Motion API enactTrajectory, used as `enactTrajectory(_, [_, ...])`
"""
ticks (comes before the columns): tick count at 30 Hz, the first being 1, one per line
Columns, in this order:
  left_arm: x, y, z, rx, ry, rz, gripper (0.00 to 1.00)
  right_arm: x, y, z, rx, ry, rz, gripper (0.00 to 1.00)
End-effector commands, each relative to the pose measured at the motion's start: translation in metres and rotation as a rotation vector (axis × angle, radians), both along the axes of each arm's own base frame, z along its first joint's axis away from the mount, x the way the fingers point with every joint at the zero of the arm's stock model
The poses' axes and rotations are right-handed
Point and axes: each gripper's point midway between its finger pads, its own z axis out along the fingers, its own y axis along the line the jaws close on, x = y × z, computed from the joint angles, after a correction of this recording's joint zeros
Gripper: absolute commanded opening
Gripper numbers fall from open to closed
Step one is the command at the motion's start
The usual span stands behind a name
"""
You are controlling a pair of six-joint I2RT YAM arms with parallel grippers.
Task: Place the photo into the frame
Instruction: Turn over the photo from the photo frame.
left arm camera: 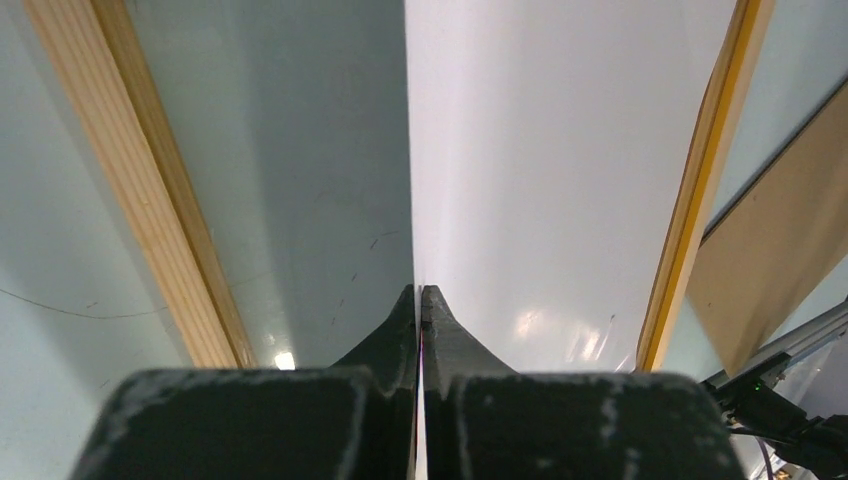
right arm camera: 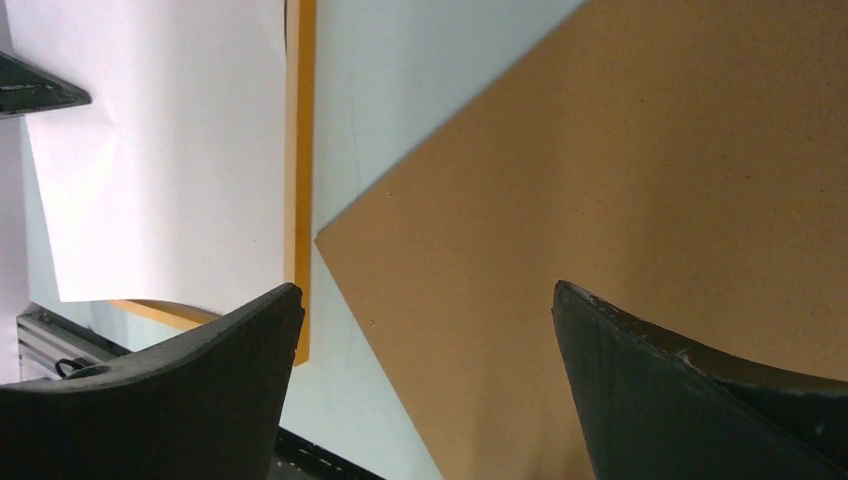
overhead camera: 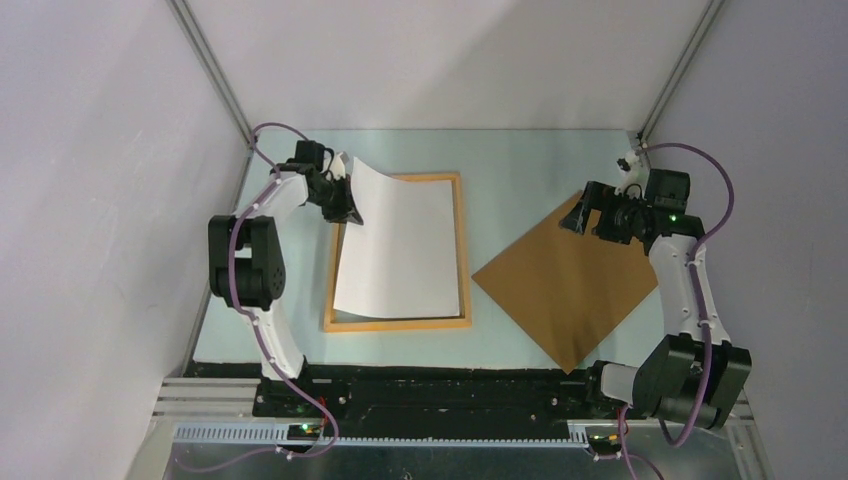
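The photo [overhead camera: 400,245] lies white back up inside the frame [overhead camera: 464,250] on the tabletop [overhead camera: 520,160], its far left corner curled upward. The left claw [overhead camera: 345,205] is clenched on the photo's left edge. The right claw [overhead camera: 585,215] hangs spread apart over the far corner of the brown board [overhead camera: 570,285] beside the frame.

The photo [overhead camera: 400,250] lies within the frame [overhead camera: 464,250], backing board [overhead camera: 565,285] rightward.

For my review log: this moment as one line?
left jaws: shut on photo's left edge, lifted | photo: white side up over frame | right jaws: open above backing board
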Motion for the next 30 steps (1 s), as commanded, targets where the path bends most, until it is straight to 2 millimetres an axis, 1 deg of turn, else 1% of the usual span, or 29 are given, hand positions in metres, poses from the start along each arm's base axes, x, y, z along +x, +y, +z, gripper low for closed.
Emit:
enactTrajectory(1, [0.012, -0.001, 0.010, -0.011, -0.037, -0.011, 0.00, 0.015, -0.004, 0.001, -0.057, -0.091, 0.022, 0.99])
enactTrajectory(5, [0.014, -0.005, 0.009, -0.029, -0.026, -0.008, 0.00, 0.014, -0.004, -0.002, -0.054, -0.084, 0.025, 0.99])
enactTrajectory(12, [0.011, -0.011, 0.002, -0.042, -0.002, -0.001, 0.00, 0.013, -0.003, -0.002, -0.054, -0.085, 0.028, 0.99])
enactTrajectory(20, [0.006, -0.006, 0.000, -0.019, -0.005, 0.034, 0.00, 0.013, -0.002, -0.004, -0.054, -0.081, 0.031, 0.98])
enactTrajectory(30, [0.008, -0.003, 0.000, -0.003, -0.014, 0.043, 0.00, 0.012, -0.001, -0.002, -0.055, -0.083, 0.035, 0.98])
